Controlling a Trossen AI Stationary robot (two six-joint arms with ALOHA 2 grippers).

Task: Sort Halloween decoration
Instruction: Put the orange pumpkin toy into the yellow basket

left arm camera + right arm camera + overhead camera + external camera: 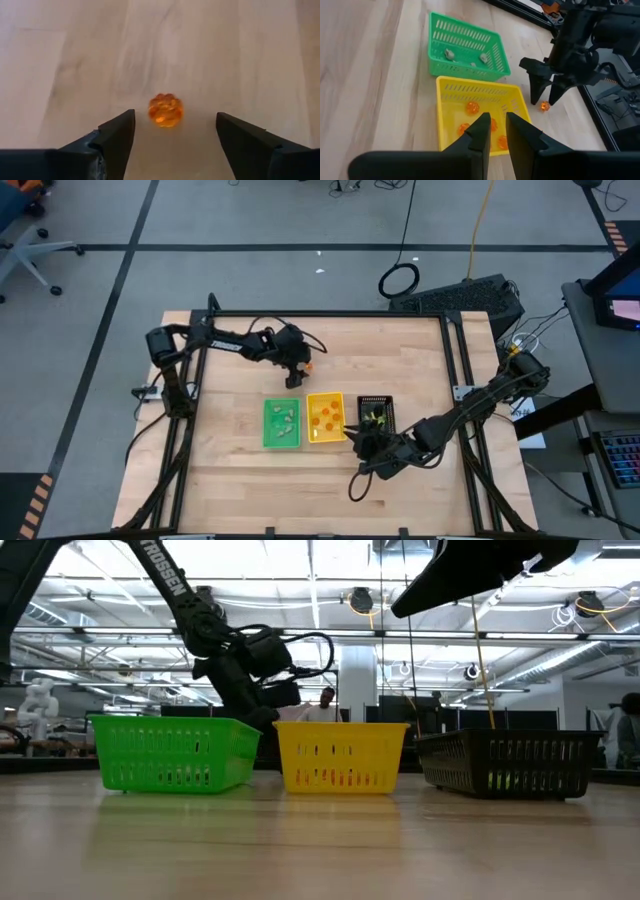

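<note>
Left gripper point(172, 137) low over bare wood behind the yellow tray point(325, 418), jaws spread. One orange trinket point(165, 110) lies on the table between the fingertips and just ahead of them, touching neither. Right gripper point(497, 131) hovers near the black tray point(376, 415), jaws nearly together, empty. Other orange trinkets point(472, 107) in yellow tray; pale ones point(448, 53) in green tray point(282, 424).

Three trays point(325, 420) sit side by side mid-table; one trinket point(309, 366) lies apart behind them.
</note>
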